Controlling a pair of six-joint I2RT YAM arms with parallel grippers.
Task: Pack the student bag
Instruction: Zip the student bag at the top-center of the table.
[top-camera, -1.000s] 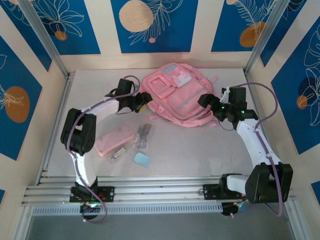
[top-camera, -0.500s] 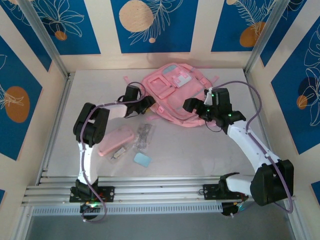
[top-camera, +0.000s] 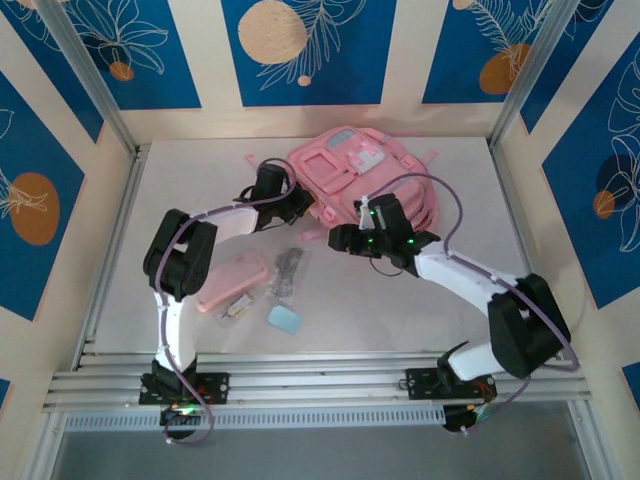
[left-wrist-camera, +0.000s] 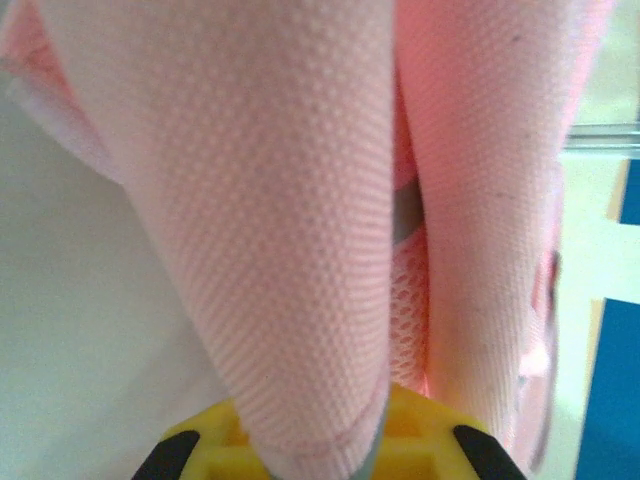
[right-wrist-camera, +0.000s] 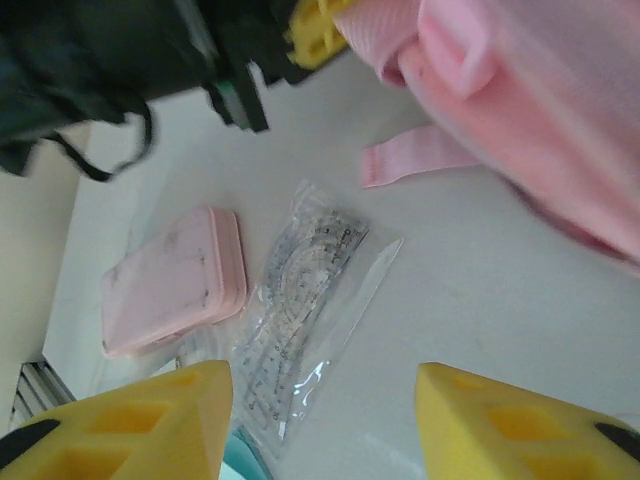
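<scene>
The pale grey tabletop (top-camera: 470, 290) sits boxed in by cream walls (top-camera: 205, 60) with blue leaf-patterned panels and orange discs; metal rails run along the near edge. The student bag (top-camera: 350, 170) lies at the far middle: soft pink, with front pockets, a pale blue-and-white patch and its straps bunched on the right. The left claw (left-wrist-camera: 315, 440) is clamped on a fold of the bag's dimpled pink fabric at its left edge. The right claw (right-wrist-camera: 325, 420) hangs near the bag's front edge with its fingers apart, nothing between them, to the right of a clear packet (right-wrist-camera: 305, 310) and a pink pencil case (right-wrist-camera: 175, 280).
</scene>
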